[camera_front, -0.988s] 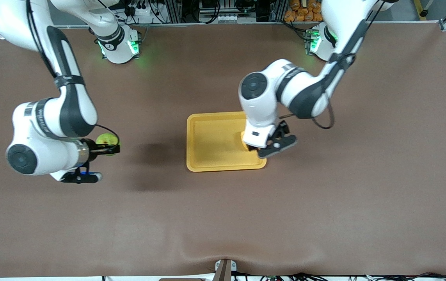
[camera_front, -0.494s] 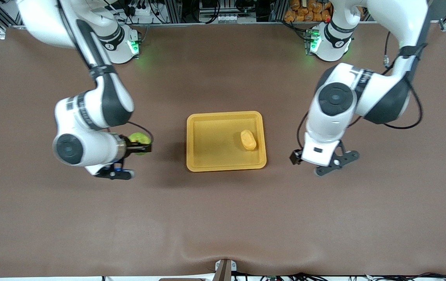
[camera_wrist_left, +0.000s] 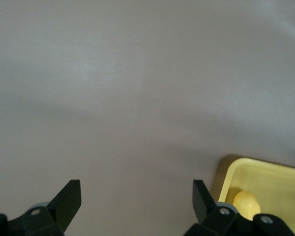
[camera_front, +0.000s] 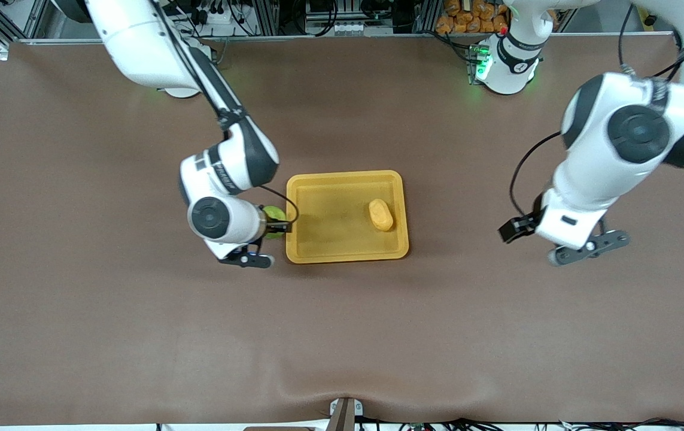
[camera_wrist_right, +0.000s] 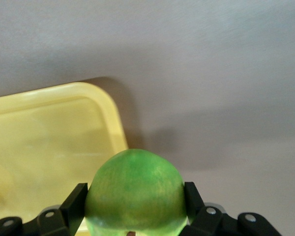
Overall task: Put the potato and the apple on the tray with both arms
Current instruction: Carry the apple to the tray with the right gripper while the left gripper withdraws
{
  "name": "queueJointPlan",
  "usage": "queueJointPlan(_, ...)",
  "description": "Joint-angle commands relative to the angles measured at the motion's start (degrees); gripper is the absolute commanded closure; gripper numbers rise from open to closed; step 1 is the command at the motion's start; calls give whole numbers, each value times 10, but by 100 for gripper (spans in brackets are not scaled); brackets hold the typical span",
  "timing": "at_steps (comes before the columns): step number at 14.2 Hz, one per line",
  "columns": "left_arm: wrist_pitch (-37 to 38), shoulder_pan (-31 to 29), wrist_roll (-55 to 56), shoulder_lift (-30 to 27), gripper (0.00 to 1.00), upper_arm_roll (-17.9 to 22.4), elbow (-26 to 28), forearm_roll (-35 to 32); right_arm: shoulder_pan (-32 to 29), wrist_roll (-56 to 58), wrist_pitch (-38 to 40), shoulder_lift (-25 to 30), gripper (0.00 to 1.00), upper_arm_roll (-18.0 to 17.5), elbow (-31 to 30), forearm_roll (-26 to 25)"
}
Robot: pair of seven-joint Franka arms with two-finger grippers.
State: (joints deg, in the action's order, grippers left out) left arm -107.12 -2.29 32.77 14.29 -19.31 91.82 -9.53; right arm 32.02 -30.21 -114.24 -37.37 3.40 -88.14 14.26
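The yellow tray (camera_front: 324, 206) lies mid-table. The yellow-orange potato (camera_front: 381, 215) lies in it, toward the left arm's end. My right gripper (camera_front: 277, 224) is shut on the green apple (camera_front: 272, 213) and holds it just off the tray's rim at the right arm's end. In the right wrist view the apple (camera_wrist_right: 133, 189) sits between both fingers (camera_wrist_right: 76, 200), with the tray corner (camera_wrist_right: 54, 128) beside it. My left gripper (camera_front: 513, 229) is open and empty over bare table past the tray, toward the left arm's end. The left wrist view shows its gripper (camera_wrist_left: 136, 200), the tray (camera_wrist_left: 278, 179) and the potato (camera_wrist_left: 247, 202).
A brown mat (camera_front: 342, 335) covers the table. Both arm bases stand along the table edge farthest from the front camera, with cables and racks past it. A small bracket (camera_front: 344, 413) sits at the edge nearest the camera.
My right arm has carried the apple from the right arm's end up to the tray's rim. My left gripper has left the potato in the tray and moved away toward its own end.
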Motion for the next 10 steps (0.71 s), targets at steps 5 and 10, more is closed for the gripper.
queueJointPlan(5, 67, -46, -127, -71, 0, -3, 24, 35, 50, -59, -28, -14, 100, 7, 7, 19)
queueJointPlan(10, 115, 13, -194, -105, 0, 78, 24, 47, 69, -74, -50, -31, 100, 8, 6, 40)
